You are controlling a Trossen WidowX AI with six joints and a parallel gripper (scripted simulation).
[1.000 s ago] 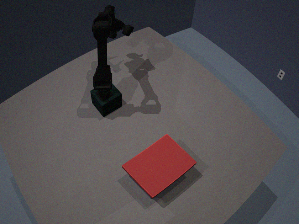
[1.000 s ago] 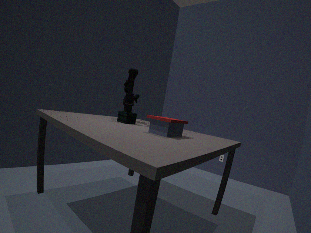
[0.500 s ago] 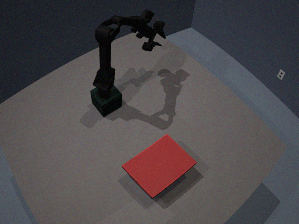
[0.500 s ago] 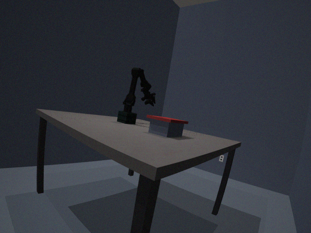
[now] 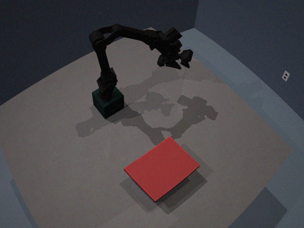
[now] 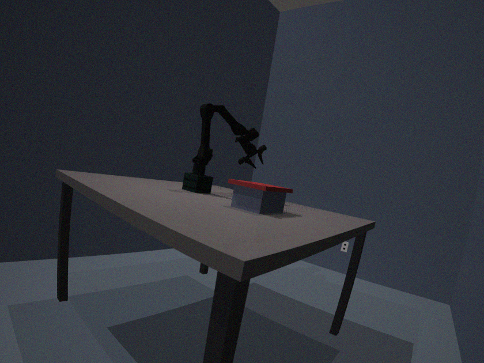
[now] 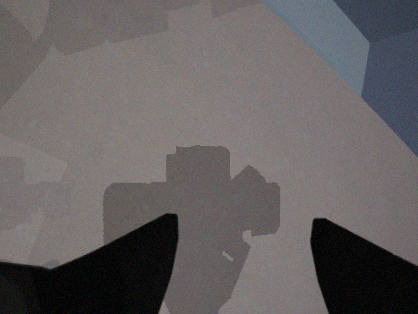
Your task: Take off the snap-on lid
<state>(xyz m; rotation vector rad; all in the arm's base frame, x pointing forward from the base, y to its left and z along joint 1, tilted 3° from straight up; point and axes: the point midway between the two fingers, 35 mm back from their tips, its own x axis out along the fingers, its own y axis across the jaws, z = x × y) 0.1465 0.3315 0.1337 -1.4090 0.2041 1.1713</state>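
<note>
A flat red lid [image 5: 161, 167] [image 6: 261, 185] sits on top of a grey-blue storage box [image 6: 257, 201] on the near part of the table. In the top view the lid hides the box. My gripper [image 5: 178, 63] [image 6: 254, 157] [image 7: 244, 228] hangs high in the air, well behind the box and off to its far side. Its two dark fingers are apart with nothing between them. The wrist view shows only bare table top and the gripper's shadow between the fingers; the lid and box do not show there.
The arm's dark green base block [image 5: 108, 102] [image 6: 197, 182] stands on the grey table [image 5: 49, 137] [image 6: 163, 218] behind the box. The table's right edge runs close beyond the gripper. A wall socket [image 5: 285, 75] [image 6: 344, 246] is on the right wall.
</note>
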